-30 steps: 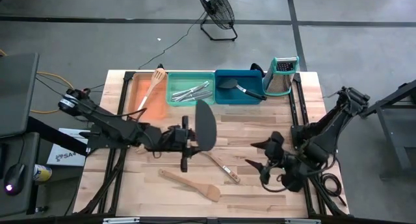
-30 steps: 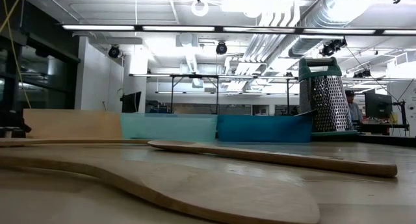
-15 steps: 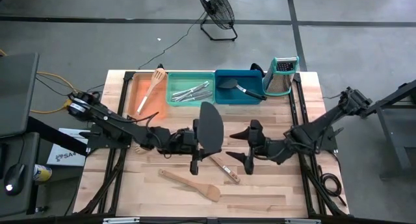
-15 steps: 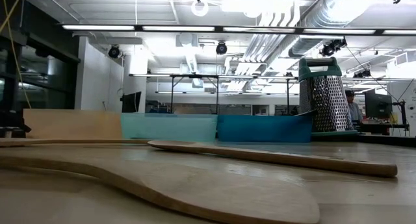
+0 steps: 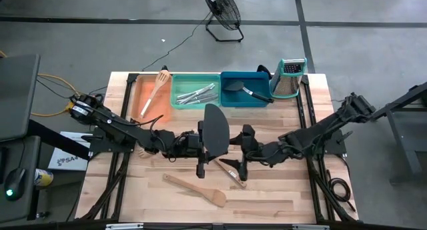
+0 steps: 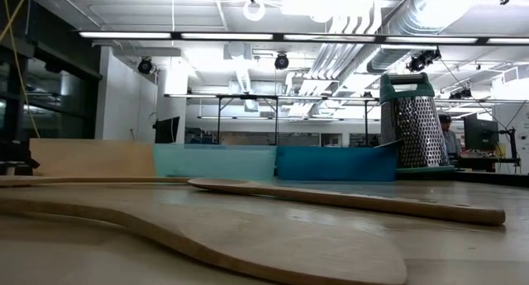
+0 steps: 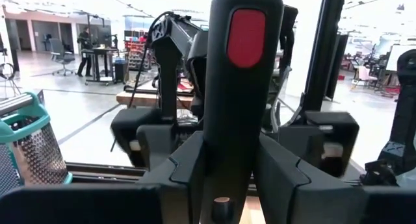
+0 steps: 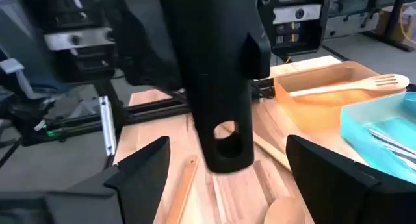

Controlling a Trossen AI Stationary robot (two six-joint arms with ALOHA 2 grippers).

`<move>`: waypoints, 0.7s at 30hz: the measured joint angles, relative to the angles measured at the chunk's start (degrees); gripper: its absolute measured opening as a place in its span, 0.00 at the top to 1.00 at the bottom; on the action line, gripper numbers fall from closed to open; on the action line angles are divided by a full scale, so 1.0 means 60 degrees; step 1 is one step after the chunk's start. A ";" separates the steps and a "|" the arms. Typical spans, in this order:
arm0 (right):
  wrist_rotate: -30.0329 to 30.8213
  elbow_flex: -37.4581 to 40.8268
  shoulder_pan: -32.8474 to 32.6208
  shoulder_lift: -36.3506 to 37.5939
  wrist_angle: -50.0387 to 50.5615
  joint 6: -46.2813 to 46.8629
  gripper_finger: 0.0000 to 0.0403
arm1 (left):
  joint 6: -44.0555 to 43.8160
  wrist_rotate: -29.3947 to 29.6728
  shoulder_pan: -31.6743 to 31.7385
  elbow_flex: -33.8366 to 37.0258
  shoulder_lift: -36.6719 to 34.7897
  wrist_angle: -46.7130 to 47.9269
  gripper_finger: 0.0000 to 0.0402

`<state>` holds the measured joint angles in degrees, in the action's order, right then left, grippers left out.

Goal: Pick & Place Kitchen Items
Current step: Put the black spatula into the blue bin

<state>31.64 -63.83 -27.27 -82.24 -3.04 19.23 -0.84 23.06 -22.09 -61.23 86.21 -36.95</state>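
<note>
Handover in progress above the tabletop [image 5: 280, 190].

The left pincer [image 5: 197, 142] is clamped on the handle of a black long-handled turner [image 5: 212, 129], holding it aloft with its broad matte blade up and the handle end hanging free, seemingly so the other arm can take it. The right pincer [image 5: 240, 148] stands wide, empty, its fingers either side of that smooth, holed handle end. Pale wooden utensils [image 5: 197, 188] lie flat below; slim metal cutlery [image 5: 197, 93] rests in the green tray [image 5: 179, 101].
</note>
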 joint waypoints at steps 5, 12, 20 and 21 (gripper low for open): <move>-0.0007 0.0000 0.0069 -0.0224 -0.0559 -0.0265 0.30 | 0.0000 0.0005 0.0000 0.0000 0.0000 0.0000 0.76; 0.0061 0.0000 0.0066 -0.0022 -0.0570 -0.0528 0.43 | -0.0074 0.0180 0.0000 0.0000 0.0000 0.0180 0.76; 0.0190 0.0000 0.0072 0.0012 -0.0548 -0.0727 0.54 | -0.0146 0.0212 0.0000 0.0000 0.0000 0.0190 0.76; 0.0209 0.0000 0.0083 0.0012 -0.0541 -0.0729 0.56 | -0.0146 0.0212 0.0000 0.0000 0.0000 0.0189 0.76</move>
<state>32.89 -63.83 -26.77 -82.17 -6.29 14.85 -1.72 24.34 -22.09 -61.23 86.21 -35.81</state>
